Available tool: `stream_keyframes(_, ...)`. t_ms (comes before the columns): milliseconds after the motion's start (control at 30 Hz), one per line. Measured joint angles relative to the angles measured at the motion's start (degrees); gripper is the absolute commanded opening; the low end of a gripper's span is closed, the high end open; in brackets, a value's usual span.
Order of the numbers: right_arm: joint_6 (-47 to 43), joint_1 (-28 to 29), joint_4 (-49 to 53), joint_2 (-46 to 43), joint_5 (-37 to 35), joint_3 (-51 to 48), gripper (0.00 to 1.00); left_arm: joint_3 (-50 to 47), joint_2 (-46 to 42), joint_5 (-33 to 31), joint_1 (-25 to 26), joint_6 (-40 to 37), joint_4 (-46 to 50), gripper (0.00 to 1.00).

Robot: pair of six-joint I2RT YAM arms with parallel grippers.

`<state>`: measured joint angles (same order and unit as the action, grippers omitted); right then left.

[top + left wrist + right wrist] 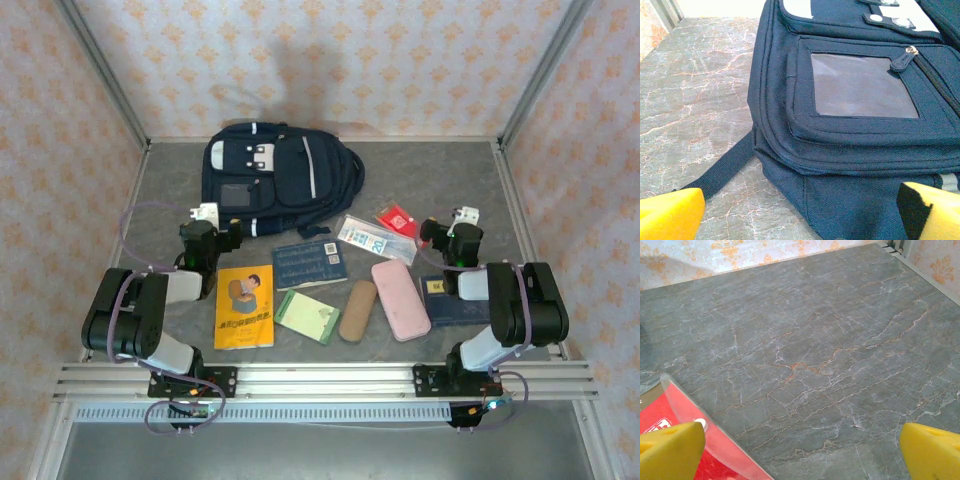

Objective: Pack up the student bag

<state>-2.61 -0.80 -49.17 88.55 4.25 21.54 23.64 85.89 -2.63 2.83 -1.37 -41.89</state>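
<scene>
The student bag (280, 175), a navy-blue backpack with white stripes, lies flat at the back centre of the table. In the left wrist view its front pocket with a clear window (860, 87) is close ahead, a strap (722, 170) trailing to the left. My left gripper (228, 237) is open just in front of the bag's near left corner, with its yellow fingers (670, 215) wide apart and nothing between them. My right gripper (432, 232) is open over bare table. Beside its left finger (670, 452) lies a red packet (655, 415).
Loose items lie between the arms: a yellow book (245, 307), blue book (309, 263), green notebook (308, 316), brown glasses case (357, 310), pink pencil case (400, 299), dark blue book (450, 300), clear pouch (376, 240) and the red packet (397, 220). Patterned walls enclose the table.
</scene>
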Motion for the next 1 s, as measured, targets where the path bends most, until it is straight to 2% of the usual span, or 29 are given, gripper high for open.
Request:
stream_keyframes(867, 0.00, 0.00, 0.00, 0.00, 0.00, 0.00, 0.99, 0.02, 0.00, 0.00, 0.00, 0.00, 0.17, 1.00)
stream_keyframes(933, 0.00, 0.00, -0.02, 0.00, 0.00, 0.00, 0.99, 1.42, -0.44, -0.79, 0.00, 0.04, 3.69, 1.00)
stream_keyframes(1000, -0.04, 0.00, 4.09, -1.36, 0.07, 1.14, 0.99, 3.91, -1.99, -2.03, 0.00, 0.42, 8.66, 1.00)
